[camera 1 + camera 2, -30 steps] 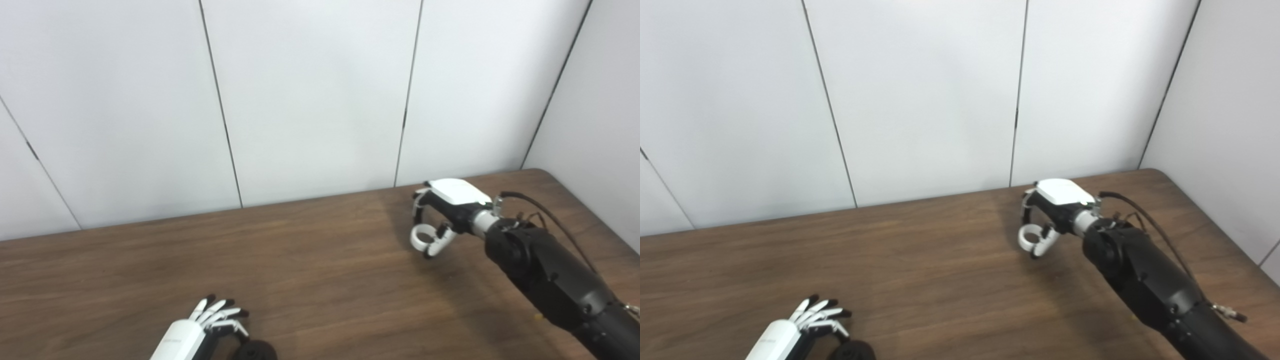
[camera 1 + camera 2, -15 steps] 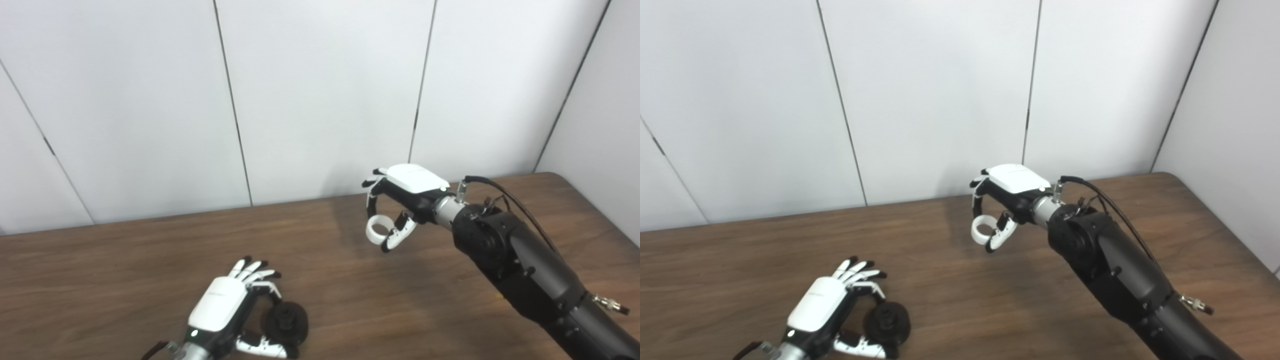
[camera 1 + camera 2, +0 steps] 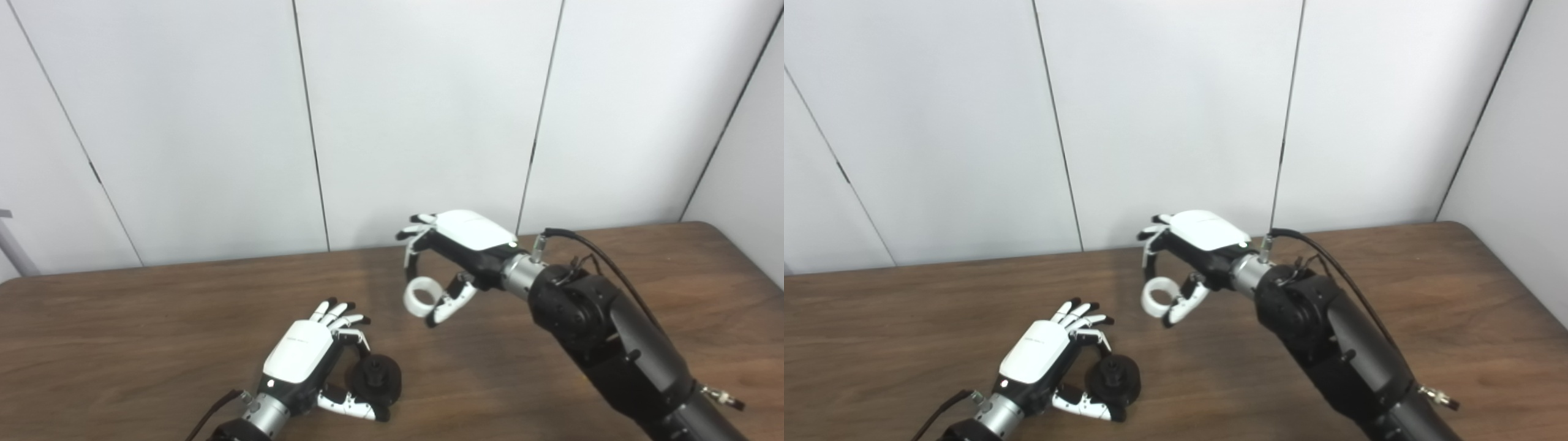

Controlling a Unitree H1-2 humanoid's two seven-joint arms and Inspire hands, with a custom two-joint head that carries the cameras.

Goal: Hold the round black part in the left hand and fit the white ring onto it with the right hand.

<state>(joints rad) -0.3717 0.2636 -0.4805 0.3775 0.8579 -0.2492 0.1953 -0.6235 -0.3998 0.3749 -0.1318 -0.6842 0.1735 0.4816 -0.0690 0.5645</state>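
Over wooden table (image 3: pixel 153 318), left hand (image 3: pixel 306 361) grips black part (image 3: pixel 373 378), right hand (image 3: pixel 456 245) pinches white ring (image 3: pixel 420 296).

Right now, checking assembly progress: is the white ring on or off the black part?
Off. The white ring hangs in the right hand, apart from the round black part.

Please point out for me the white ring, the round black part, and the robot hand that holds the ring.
white ring (image 3: pixel 421 297), left eye view, on its front rim.
round black part (image 3: pixel 373 378), left eye view, on its face near the hub.
right robot hand (image 3: pixel 1195 240), right eye view, on its white back cover.
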